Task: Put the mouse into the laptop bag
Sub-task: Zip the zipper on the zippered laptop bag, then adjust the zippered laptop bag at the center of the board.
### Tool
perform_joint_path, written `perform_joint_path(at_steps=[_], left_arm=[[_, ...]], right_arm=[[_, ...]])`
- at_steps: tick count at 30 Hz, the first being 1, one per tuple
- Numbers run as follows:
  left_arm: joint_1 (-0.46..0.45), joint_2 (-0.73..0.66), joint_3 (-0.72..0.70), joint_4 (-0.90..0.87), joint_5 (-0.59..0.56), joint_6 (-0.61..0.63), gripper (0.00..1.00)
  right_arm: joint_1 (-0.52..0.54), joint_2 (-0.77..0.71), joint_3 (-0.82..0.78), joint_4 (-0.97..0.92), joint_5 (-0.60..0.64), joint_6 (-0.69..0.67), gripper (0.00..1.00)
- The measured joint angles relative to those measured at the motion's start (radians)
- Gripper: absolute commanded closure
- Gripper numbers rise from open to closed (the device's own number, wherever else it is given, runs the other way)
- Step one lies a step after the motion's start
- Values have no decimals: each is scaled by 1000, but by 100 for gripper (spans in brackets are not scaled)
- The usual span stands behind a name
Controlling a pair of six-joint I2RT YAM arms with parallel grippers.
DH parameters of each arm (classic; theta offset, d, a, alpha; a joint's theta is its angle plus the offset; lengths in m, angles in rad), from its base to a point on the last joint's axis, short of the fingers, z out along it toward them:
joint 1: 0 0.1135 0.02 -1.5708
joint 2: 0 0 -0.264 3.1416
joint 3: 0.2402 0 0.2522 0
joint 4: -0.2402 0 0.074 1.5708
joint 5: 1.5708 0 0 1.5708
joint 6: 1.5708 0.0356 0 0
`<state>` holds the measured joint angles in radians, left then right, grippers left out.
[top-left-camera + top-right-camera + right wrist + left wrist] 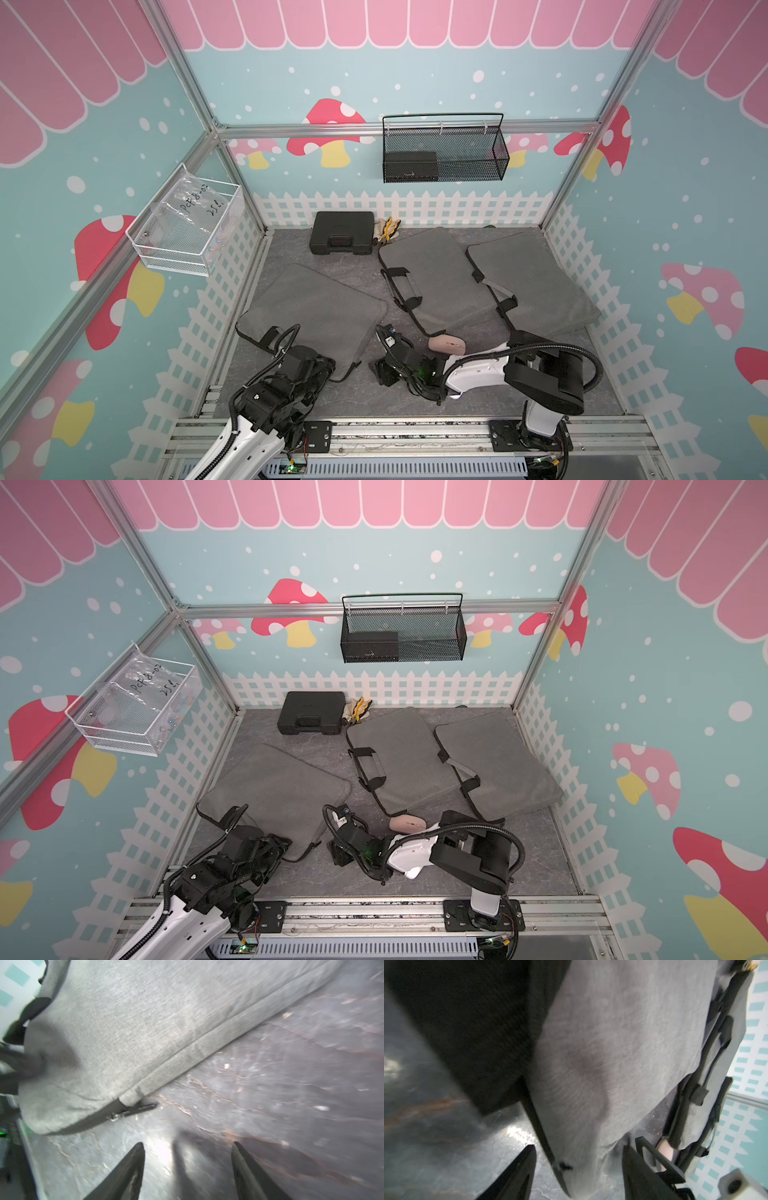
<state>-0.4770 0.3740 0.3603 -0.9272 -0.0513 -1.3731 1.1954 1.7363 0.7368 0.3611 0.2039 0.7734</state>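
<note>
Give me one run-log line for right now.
mouse: on table | left gripper: open, at grey bag | right gripper: open, near zipper pull

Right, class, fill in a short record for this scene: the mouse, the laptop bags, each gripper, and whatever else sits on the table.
Laptop bags: three, grey, flat: left bag, middle bag, right bag
Mouse: pink, on the table by the middle bag's near corner, in no bag
Left gripper: open, over the left bag's corner
Right gripper: open, empty, above bare table near the left bag's zipper pull
Also there: black case, gloves
</note>
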Motion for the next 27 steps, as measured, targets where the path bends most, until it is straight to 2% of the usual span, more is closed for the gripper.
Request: perform_joint_path(at_steps=[4,10,15,21,24,27], left_arm=[[6,0,100,-80,-83,17,10],[35,30,177,-161,-162,60,7],[95,68,190,-184,-177,116,7],[200,72,190,-188,-158,186,7],[249,82,184,-172,-131,218,7],[299,109,169,-142,-85,252,8]], right_arm=[[-41,-37,0,-2,7,-20,21],[-150,-20,81,-10,-14,-60,20],[-238,69,206,-4,-45,-82,20],[-335,259,359,-30,-111,-97,25],[-360,325,423,-43,-146,-105,35],[-362,342,470,-54,-166,-114,63]])
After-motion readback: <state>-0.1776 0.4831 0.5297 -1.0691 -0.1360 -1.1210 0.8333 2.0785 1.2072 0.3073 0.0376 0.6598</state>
